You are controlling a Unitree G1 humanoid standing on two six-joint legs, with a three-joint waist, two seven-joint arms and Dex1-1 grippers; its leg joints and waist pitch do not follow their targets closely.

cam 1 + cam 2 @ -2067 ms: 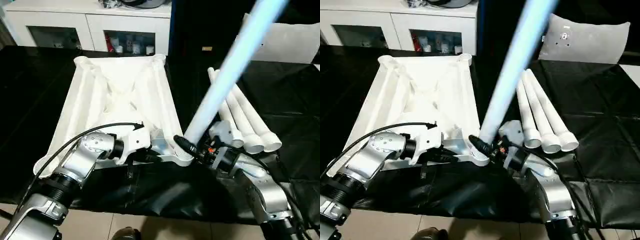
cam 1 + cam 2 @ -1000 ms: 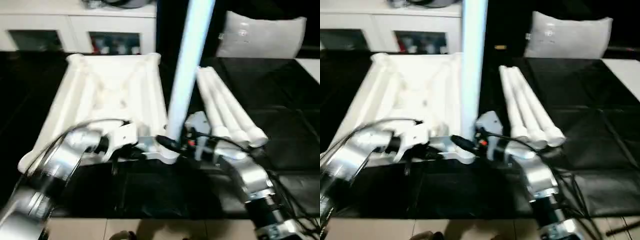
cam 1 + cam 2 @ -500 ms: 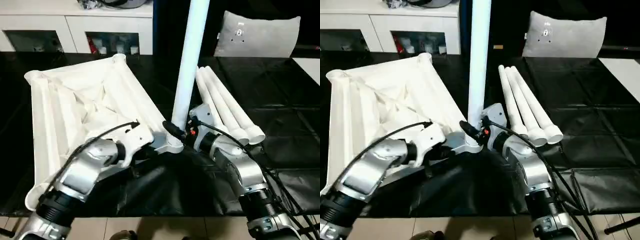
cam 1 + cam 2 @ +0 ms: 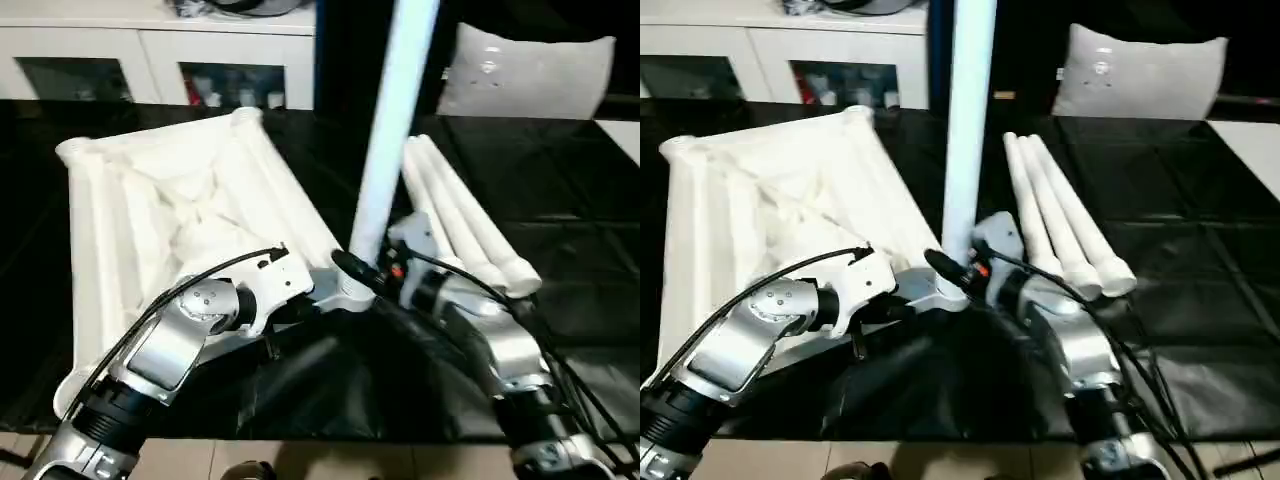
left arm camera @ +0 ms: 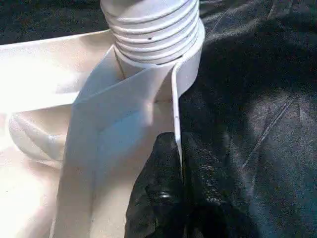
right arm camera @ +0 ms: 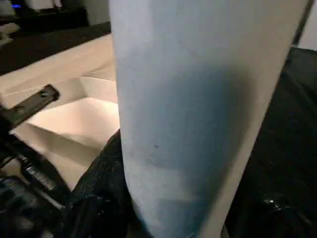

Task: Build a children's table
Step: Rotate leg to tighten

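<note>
- Our left hand (image 5: 171, 198) is pinching the rim of the upturned table top (image 4: 150, 210) beside its near corner socket (image 5: 185, 64).
- Our right hand (image 4: 365, 275) is gripping the upright leg (image 4: 390, 130) seated in that socket.
- Three spare legs (image 4: 465, 225) are lying on the black-covered table (image 4: 580, 200).

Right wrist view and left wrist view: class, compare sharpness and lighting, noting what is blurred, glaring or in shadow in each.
Right wrist view: the leg looms close, soft and bluish, shaded on its near face. Left wrist view: the leg's threaded end in the socket is fairly sharp, the tabletop glares to white, and the black cloth shows dull sheen on its creases.
</note>
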